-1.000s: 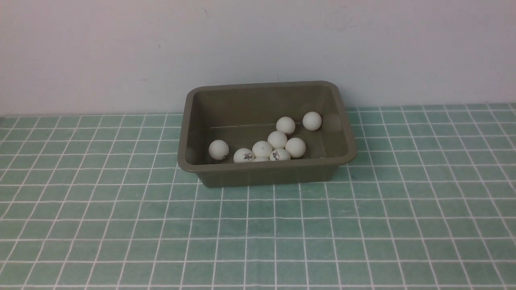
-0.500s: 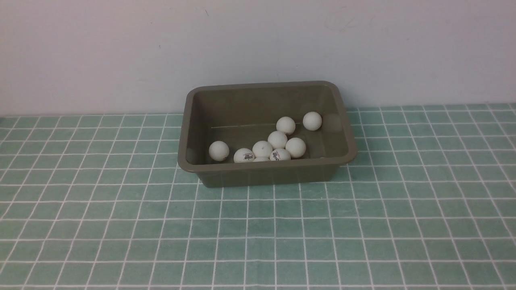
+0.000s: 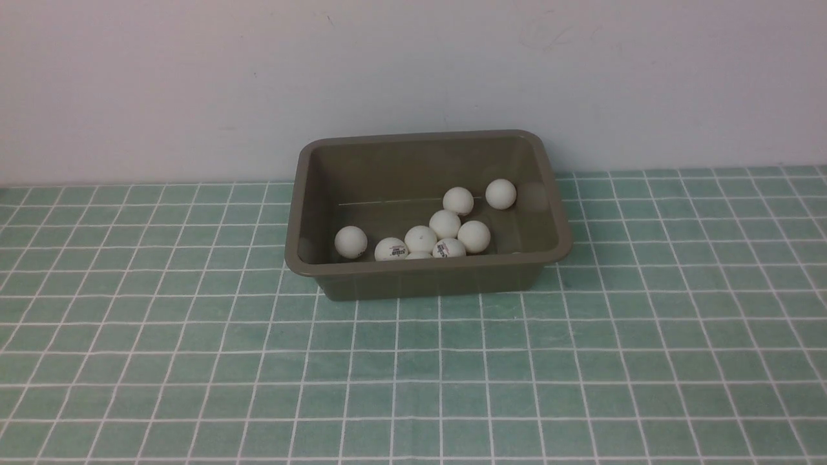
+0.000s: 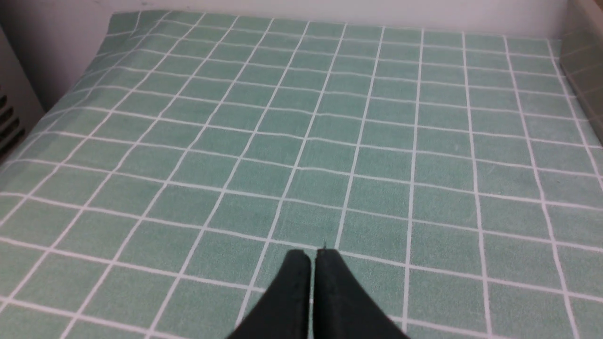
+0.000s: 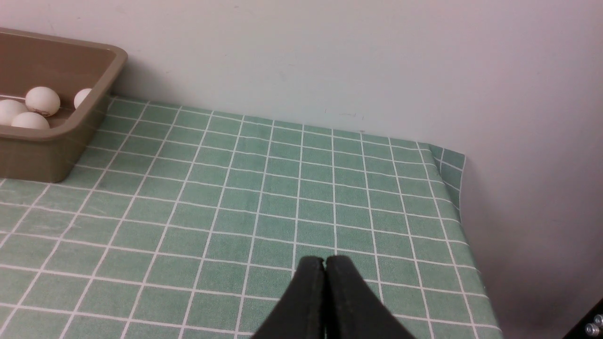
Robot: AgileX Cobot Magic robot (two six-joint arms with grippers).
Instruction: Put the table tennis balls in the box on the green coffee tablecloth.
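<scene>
We see the box (image 3: 428,213) standing on the cloth (image 3: 413,374) near the wall (image 3: 194,84), and the balls (image 3: 446,223) lie inside it. We count about nine: most sit in a cluster toward the near wall of the box, one lies alone toward its left end, and one rests by the right wall. The near rim hides part of the floor, so we cannot rule out another ball tucked behind it.

We find no ball on the cloth in any view. The front view shows bare grid all around the box, and both wrist views show only cloth ahead of the fingers.

Our left gripper (image 4: 313,256) has its jaws pressed together with nothing between them, over cloth on the left of the box. Our right gripper (image 5: 325,263) is closed and empty too, over cloth on the right of the box, whose corner shows with a few balls in it.

We judge the task finished, or very nearly so: nothing visible remains to pick up.
</scene>
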